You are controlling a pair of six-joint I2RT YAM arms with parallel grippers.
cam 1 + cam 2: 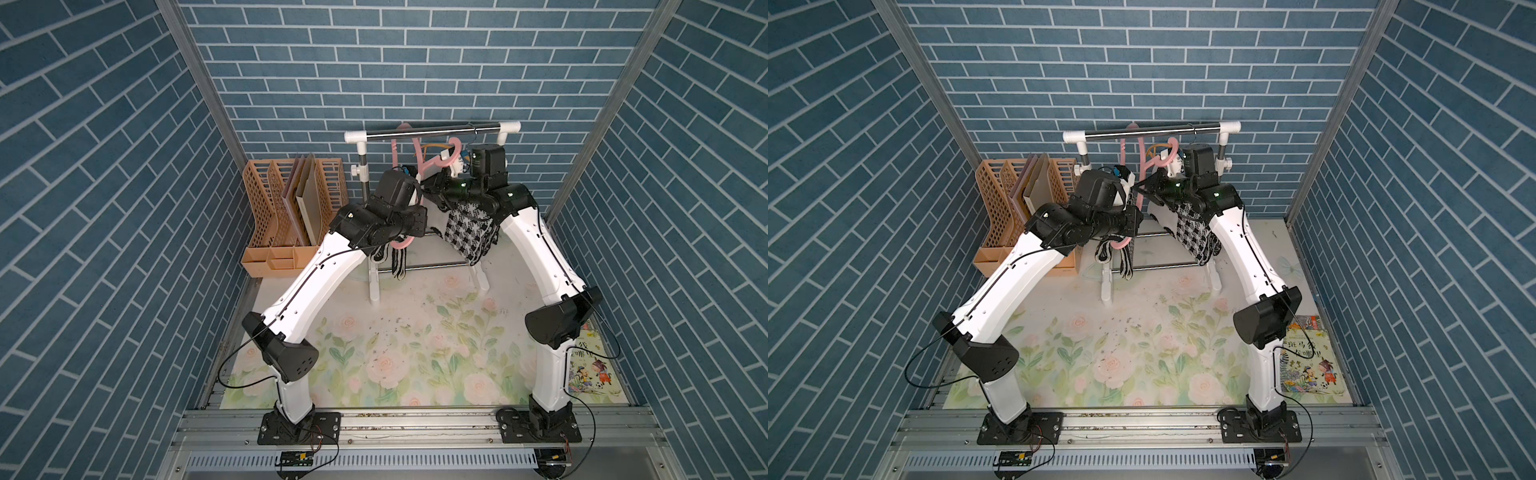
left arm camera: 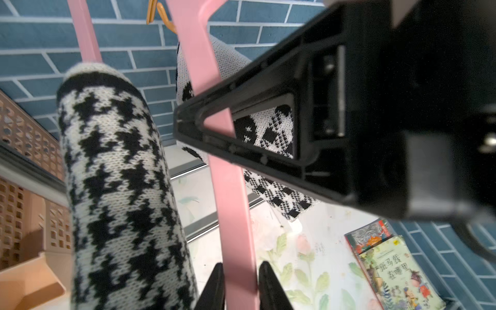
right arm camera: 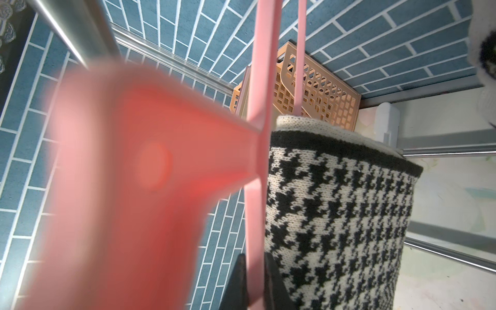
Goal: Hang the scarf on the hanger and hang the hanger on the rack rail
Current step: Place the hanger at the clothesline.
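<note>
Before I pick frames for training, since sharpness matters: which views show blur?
Right wrist view: the near part of the hanger is a pink blur, the scarf sharp. Left wrist view: soft toward its edges. Both top views: sharp, evenly lit.

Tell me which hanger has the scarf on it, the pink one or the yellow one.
The pink hanger: the black-and-white scarf is draped over one of its bars. What shows of the yellow hanger carries no scarf.

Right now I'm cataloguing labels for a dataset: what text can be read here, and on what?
"斑马线在哪里": title on the top picture book.
Smaller print on that cover: too small to read.
Book beneath: print blurred, unreadable.
No other readable text shows.
</note>
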